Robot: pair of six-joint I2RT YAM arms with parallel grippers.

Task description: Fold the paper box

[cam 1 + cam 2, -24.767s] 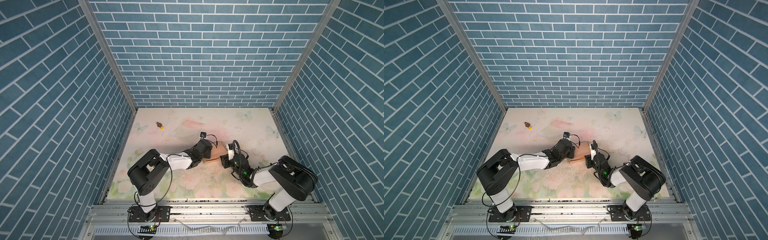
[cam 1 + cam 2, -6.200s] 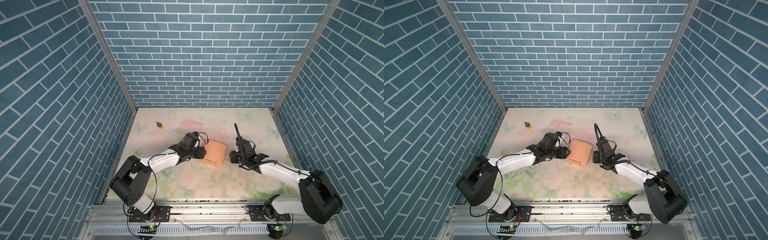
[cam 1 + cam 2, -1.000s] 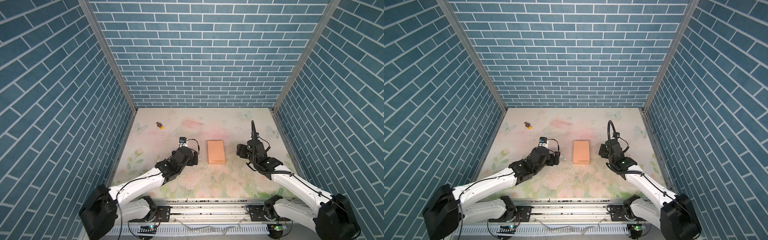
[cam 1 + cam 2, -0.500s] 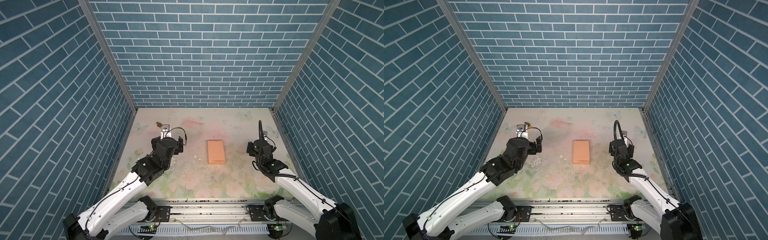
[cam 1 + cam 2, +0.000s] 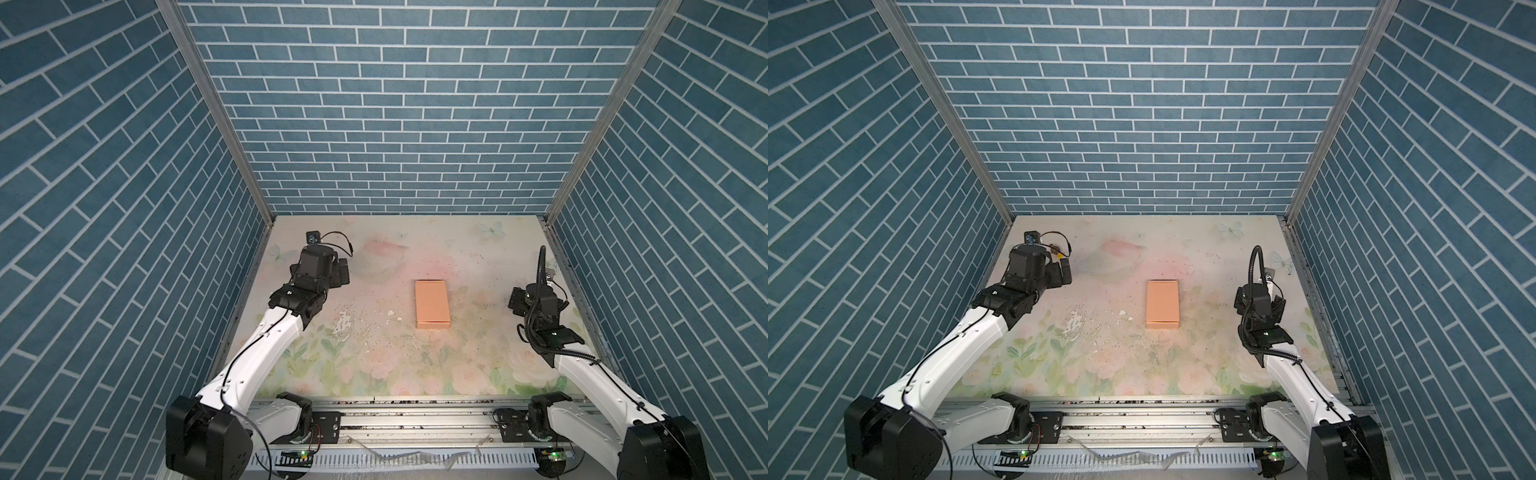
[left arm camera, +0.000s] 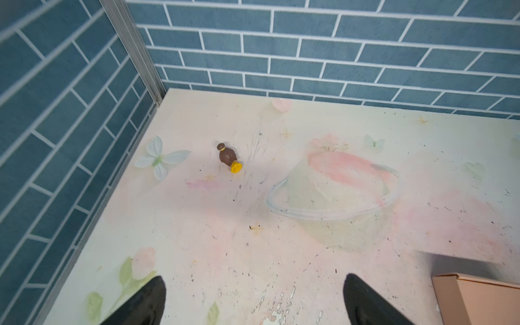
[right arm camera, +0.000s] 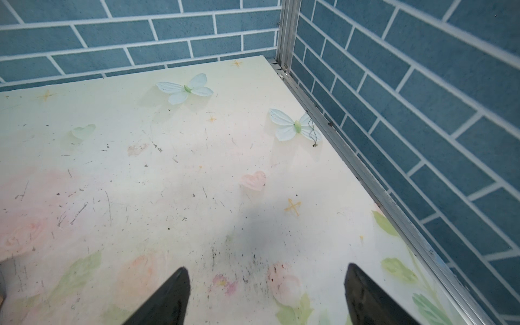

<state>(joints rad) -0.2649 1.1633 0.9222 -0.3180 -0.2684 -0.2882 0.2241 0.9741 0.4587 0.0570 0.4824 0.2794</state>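
Note:
The paper box (image 5: 432, 303) (image 5: 1162, 304) lies flat and closed near the middle of the table, a peach-orange rectangle with nothing touching it. One of its corners shows in the left wrist view (image 6: 484, 301). My left gripper (image 5: 338, 272) (image 5: 1061, 272) (image 6: 254, 278) hovers well to the left of the box, near the left wall, open and empty. Close to the right wall, far from the box, my right gripper (image 5: 536, 293) (image 5: 1258, 297) (image 7: 267, 268) also stands open, with only bare table between its fingers.
A tiny brown-and-yellow object (image 6: 228, 157) (image 5: 1054, 249) lies near the back left corner, just beyond my left gripper. Blue brick walls close in the table (image 5: 415, 365) on three sides, with metal rails (image 7: 374, 185) along their foot. Chipped paint and specks mark the surface.
Both arms have drawn away from the box toward the side walls, the left one rising and swinging toward the back left. The box was askew and now lies straight.

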